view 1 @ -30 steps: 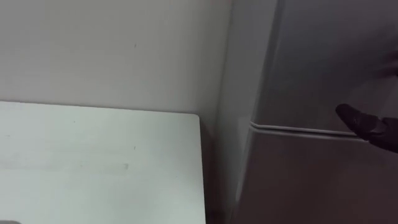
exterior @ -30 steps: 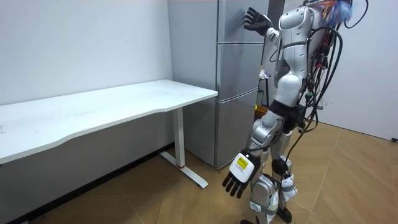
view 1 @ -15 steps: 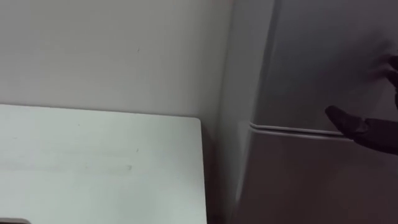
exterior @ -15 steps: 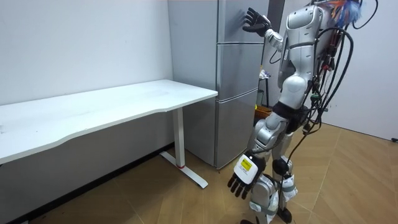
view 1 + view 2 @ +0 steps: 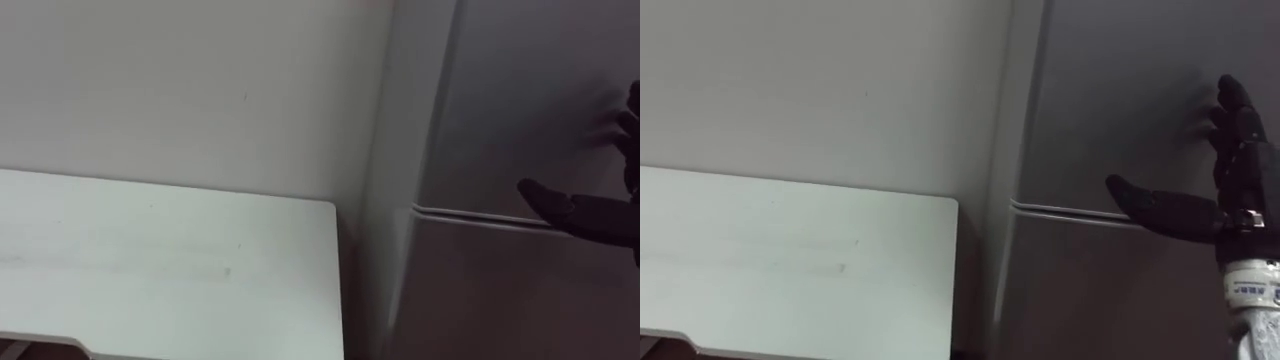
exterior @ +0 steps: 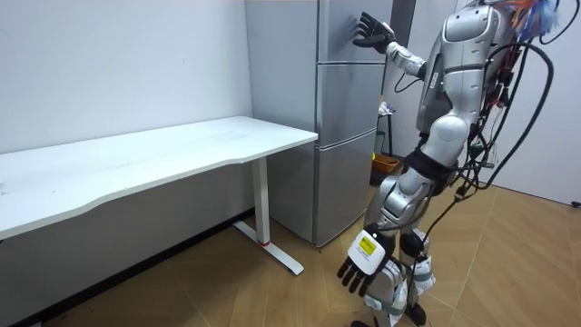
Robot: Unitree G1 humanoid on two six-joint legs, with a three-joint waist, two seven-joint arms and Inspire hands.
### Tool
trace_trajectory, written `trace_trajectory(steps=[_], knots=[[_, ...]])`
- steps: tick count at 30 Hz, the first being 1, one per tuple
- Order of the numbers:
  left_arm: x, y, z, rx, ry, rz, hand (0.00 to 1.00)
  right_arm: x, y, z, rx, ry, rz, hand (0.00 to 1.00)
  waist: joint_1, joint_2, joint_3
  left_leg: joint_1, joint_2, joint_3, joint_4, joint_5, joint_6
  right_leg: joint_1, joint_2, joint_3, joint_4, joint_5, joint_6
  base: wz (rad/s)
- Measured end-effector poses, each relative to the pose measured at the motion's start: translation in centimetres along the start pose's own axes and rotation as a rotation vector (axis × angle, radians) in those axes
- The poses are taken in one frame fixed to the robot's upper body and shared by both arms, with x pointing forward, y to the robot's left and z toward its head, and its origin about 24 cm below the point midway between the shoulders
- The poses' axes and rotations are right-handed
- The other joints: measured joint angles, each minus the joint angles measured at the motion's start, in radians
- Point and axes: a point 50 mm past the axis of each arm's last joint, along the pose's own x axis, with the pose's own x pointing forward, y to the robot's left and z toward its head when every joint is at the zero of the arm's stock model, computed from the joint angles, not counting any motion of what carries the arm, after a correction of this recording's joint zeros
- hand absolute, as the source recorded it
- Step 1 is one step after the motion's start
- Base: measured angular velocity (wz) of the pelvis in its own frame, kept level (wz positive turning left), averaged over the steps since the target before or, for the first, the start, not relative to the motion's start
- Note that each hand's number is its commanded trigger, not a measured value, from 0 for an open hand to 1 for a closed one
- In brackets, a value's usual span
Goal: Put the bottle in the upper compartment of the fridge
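Right hand [image 5: 1232, 195] is up at the fridge [image 6: 343, 136], released and grasping nothing: the dark fingers [image 5: 1234, 125] point straight up and spread, and the thumb [image 5: 560, 205] sticks out sideways to the left. It sits against the front of the upper door [image 5: 1120, 100], towards that door's right edge, with the thumb just above the seam [image 5: 1060, 210] where the upper door meets the lower one. Whether the palm actually presses on the metal I cannot tell from where I stand. The upper door is closed.

From across the room, the robot stands upright on the wooden floor [image 6: 508, 272], close to the fridge and facing it, with its right arm lifted to about chest height. Its left hand [image 6: 359, 272] hangs low beside its leg, near the floor, with the fingers loose and pointing down, and it also holds nothing.

Left of the fridge, just beside it, is the white counter [image 6: 182, 150]. Its far edge runs along the pale wall [image 5: 820, 80] and its right end stops a little short of the fridge's grey side. The fridge is tall and silver-grey, and it stands in the corner against that same wall.

Where the bottle is I cannot tell.
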Motion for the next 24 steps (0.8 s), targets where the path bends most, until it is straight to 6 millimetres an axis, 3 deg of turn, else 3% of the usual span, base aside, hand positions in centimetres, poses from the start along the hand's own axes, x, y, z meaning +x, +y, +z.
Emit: trace_trajectory(steps=[2,4,6,14,18,24], knots=[[0.0,0.0,-0.1,0.0,0.007,-0.001,0.0,0.0,-0.1,-0.2,-0.003,0.013,-0.003,0.0,0.003,0.004,-0.0038,-0.002,0.0,0.0,0.004,0.0,0.0,0.0,0.0,-0.001,0.0,0.003,-0.001,0.02],[0.0,0.0,-0.1,0.0,0.011,-0.002,0.0,0.0,-0.2,-0.6,-0.008,0.033,-0.007,0.0,0.002,0.012,-0.0139,-0.009,0.0,-0.004,0.011,-0.001,0.002,-0.002,-0.001,-0.006,0.001,0.004,0.0,0.05],[0.0,0.1,0.1,-0.002,0.003,0.002,0.0,-0.1,-0.2,-0.7,-0.01,0.045,-0.009,0.0,0.003,0.015,-0.0167,-0.01,0.0,-0.005,0.011,0.0,0.002,-0.002,-0.002,-0.01,0.002,0.005,0.0,0.03],[-0.1,0.1,-0.2,-0.002,0.003,0.001,0.0,-0.1,-0.1,-0.6,0.004,0.052,-0.016,0.0,-0.006,0.013,-0.0155,-0.015,0.0,-0.009,0.01,0.002,0.002,-0.006,-0.008,-0.011,0.001,0.005,0.0,0.0],[-0.2,0.1,-0.3,-0.002,-0.01,0.002,0.0,-0.2,0.0,0.2,0.019,0.025,-0.011,0.0,-0.027,0.012,-0.0156,-0.026,-0.002,-0.007,0.01,0.001,0.003,-0.013,-0.008,-0.013,0.0,0.005,0.001,0.03],[-0.3,0.5,-0.9,-0.038,-0.027,0.028,0.0,-0.1,-1.4,1.0,0.042,0.002,-0.088,0.0,-0.034,0.009,-0.0167,-0.014,-0.005,0.005,-0.021,0.007,0.007,-0.022,-0.002,0.002,-0.002,0.009,-0.007,-0.06]])
